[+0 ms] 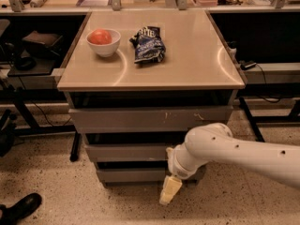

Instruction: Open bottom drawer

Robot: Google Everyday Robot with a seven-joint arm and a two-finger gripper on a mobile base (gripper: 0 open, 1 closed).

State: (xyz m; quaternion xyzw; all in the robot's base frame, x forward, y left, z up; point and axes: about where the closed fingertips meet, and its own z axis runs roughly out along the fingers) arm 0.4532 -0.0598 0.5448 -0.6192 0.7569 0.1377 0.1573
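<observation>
Grey and plain, the bottom drawer (131, 174) is the lowest of three stacked under the tan surface (187, 60) and sits just above the speckled floor (56, 182). Its front is flat and unmarked, with no handle, and it looks the narrowest of the three. A dark band of shadow separates it from the middle drawer (126, 152) above. The top drawer (140, 120) is the widest and carries a few pale scratch marks towards its right side.

The white arm (234, 149) reaches in from the right, bending down at a rounded joint. The gripper (169, 190), cream-coloured, points down and to the left at the right part of the bottom drawer's front, near its lower edge. Whether it touches the front cannot be told from this angle, but it is open.

On the surface, a white bowl (103, 43) holds a round red-orange fruit (100, 36), and just to its right lies a crumpled dark blue snack bag (147, 44). A black shoe (21, 208) shows at the lower left corner.
</observation>
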